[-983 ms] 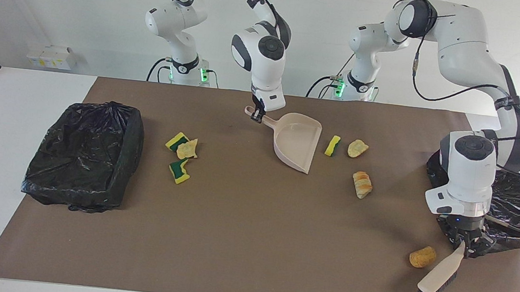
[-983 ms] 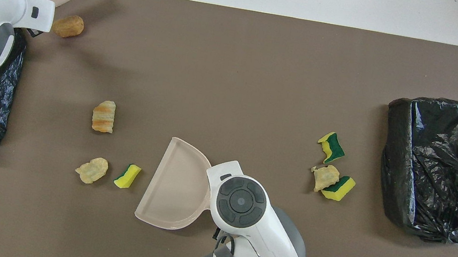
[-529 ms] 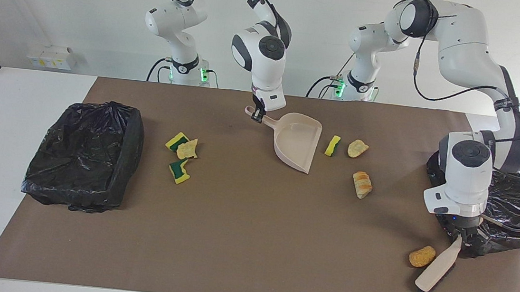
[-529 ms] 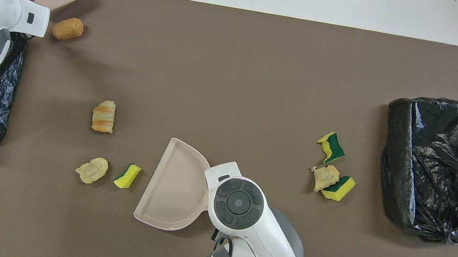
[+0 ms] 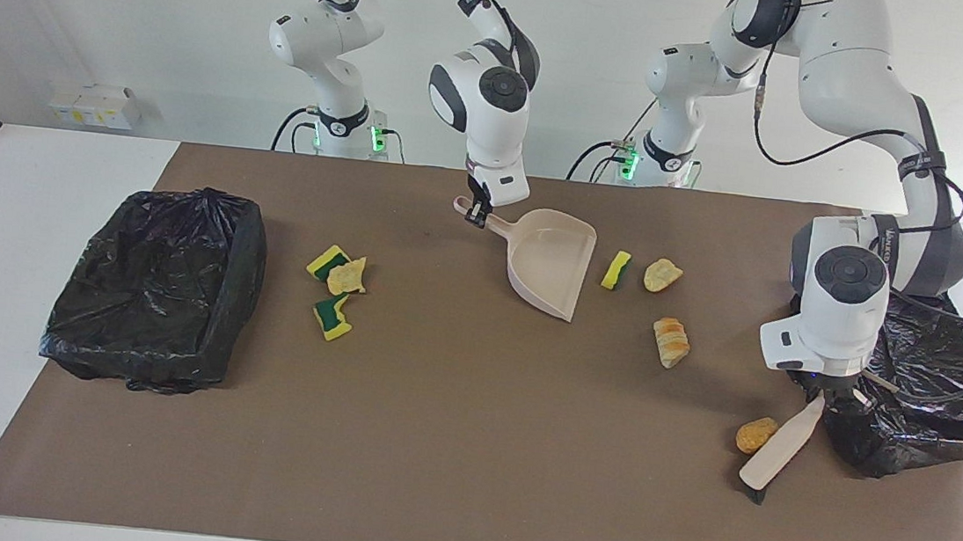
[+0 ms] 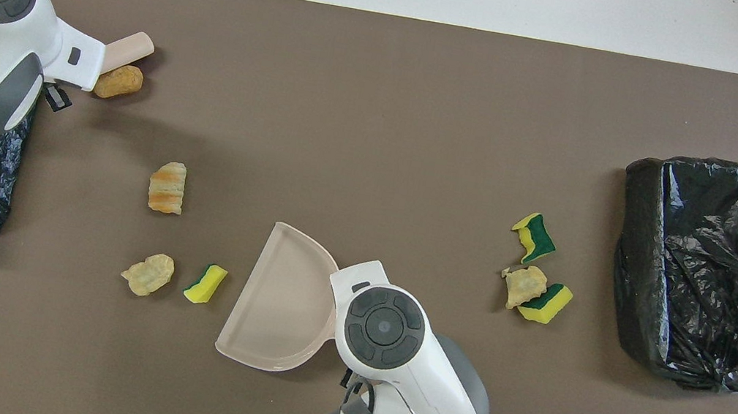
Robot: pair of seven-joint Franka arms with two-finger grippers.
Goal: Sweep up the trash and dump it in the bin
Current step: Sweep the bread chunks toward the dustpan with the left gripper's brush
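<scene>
Here, left gripper (image 5: 833, 398) clamping brush (image 5: 776, 447) beside orange trash chunk (image 5: 756, 435), right gripper (image 5: 476, 212) gripping dustpan (image 5: 549, 261) handle.

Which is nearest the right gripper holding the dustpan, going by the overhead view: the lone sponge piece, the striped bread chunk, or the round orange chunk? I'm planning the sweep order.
From the right gripper:
1. Lone sponge piece, beside the dustpan mouth.
2. Striped bread chunk, farther toward the left arm's end.
3. Round orange chunk, beside the brush.

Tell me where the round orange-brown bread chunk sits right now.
The round orange-brown bread chunk lies on the brown mat toward the left arm's end of the table, against the beige hand brush held by the left gripper.
</scene>
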